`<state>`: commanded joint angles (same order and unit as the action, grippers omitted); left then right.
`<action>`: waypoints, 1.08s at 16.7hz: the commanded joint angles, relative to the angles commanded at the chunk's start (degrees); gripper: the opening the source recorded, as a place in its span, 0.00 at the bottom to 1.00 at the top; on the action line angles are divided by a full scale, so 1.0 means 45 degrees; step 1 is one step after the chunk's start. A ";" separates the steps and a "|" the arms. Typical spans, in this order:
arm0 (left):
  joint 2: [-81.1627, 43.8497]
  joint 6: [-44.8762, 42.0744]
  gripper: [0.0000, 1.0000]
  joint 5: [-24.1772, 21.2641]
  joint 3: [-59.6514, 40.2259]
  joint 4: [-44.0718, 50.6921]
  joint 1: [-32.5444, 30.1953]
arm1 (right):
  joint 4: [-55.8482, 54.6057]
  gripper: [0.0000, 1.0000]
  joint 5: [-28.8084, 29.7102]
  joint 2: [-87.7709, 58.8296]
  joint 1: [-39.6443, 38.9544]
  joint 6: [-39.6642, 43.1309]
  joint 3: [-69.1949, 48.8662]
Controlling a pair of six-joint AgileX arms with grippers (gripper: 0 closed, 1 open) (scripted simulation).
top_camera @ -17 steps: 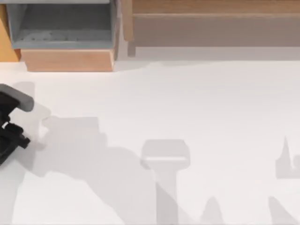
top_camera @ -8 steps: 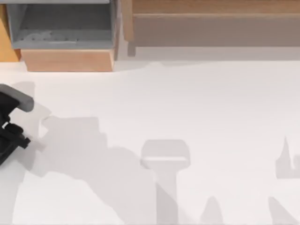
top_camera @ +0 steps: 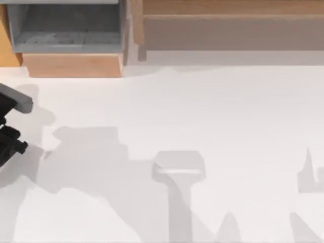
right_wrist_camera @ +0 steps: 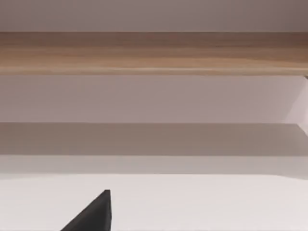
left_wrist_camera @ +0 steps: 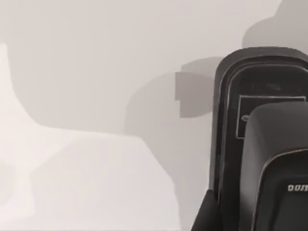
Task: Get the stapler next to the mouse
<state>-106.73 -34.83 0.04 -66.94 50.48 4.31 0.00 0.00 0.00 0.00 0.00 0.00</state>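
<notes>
A black stapler [left_wrist_camera: 260, 144] with a rounded end and a pale label shows close up in the left wrist view, over the white table. My left gripper [top_camera: 9, 144] is at the far left edge of the table in the top view, partly cut off by that edge, with a grey part of the arm [top_camera: 17, 100] just above it. Whether it holds the stapler I cannot tell. The mouse is out of view. A black tip of my right gripper [right_wrist_camera: 91, 215] shows in the right wrist view, facing the back shelf.
A grey open box [top_camera: 66, 28] on a wooden base [top_camera: 73, 65] stands at the back left. A long wooden shelf [top_camera: 228, 20] runs along the back right. The white table [top_camera: 202, 111] spreads across the middle, crossed by shadows.
My left arm has moved left and slightly toward the back, so less of it shows at the top view's left edge. Its shadow on the table shifted with it.
</notes>
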 joint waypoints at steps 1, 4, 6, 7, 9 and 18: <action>0.0097 0.0007 0.00 0.0000 -0.0090 0.0094 -0.0001 | 0.0000 1.00 0.0000 0.0000 0.0000 0.0000 0.0000; 0.0048 -0.0010 0.00 0.0007 -0.0060 0.0063 0.0003 | 0.0000 1.00 0.0000 0.0000 0.0000 0.0000 0.0000; 0.0157 0.0149 0.00 -0.0054 -0.0130 0.0019 -0.0153 | 0.0000 1.00 0.0000 0.0000 0.0000 0.0000 0.0000; 0.0266 0.0423 0.00 -0.0147 -0.0201 -0.0041 -0.0419 | 0.0000 1.00 0.0000 0.0000 0.0000 0.0000 0.0000; 0.0421 0.1368 0.00 -0.0393 -0.0360 -0.0156 -0.1306 | 0.0000 1.00 0.0000 0.0000 0.0000 0.0000 0.0000; -0.0363 1.1329 0.00 -0.0992 -0.1100 0.0460 -0.7921 | 0.0000 1.00 0.0000 0.0000 0.0000 0.0000 0.0000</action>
<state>-108.37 16.15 -4.42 -71.89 52.55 -31.33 0.00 0.00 0.00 0.00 0.00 0.00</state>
